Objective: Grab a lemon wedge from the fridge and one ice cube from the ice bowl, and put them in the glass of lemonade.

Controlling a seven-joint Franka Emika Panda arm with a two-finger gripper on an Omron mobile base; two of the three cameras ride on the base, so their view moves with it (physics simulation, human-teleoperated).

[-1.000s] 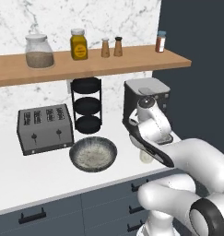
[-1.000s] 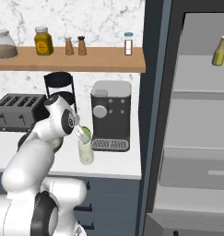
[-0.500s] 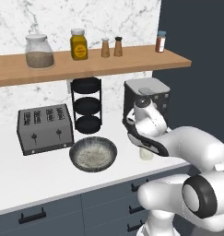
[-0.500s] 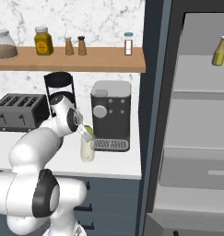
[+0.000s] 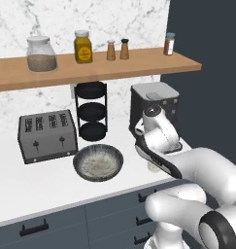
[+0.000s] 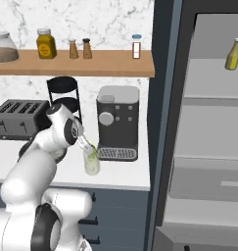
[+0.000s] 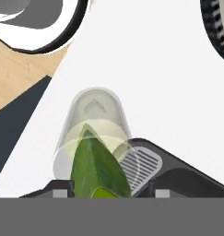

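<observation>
My hand [image 7: 102, 191] hangs over the glass of lemonade [image 7: 92, 133], fingers parted around the lemon wedge [image 7: 97, 168] at 6 o'clock — whether it's gripped I cannot tell — tilted, it may catch the rim.

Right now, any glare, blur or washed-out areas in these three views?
Left base view: even flat light, no visible shadow under the dark-rimmed speckled ice bowl. Right base view: the small clear tumbler of lemonade is pale against the white counter. Hand view: the yellow-green lemon wedge looms large and sharp-edged; the counter is blown white.
</observation>
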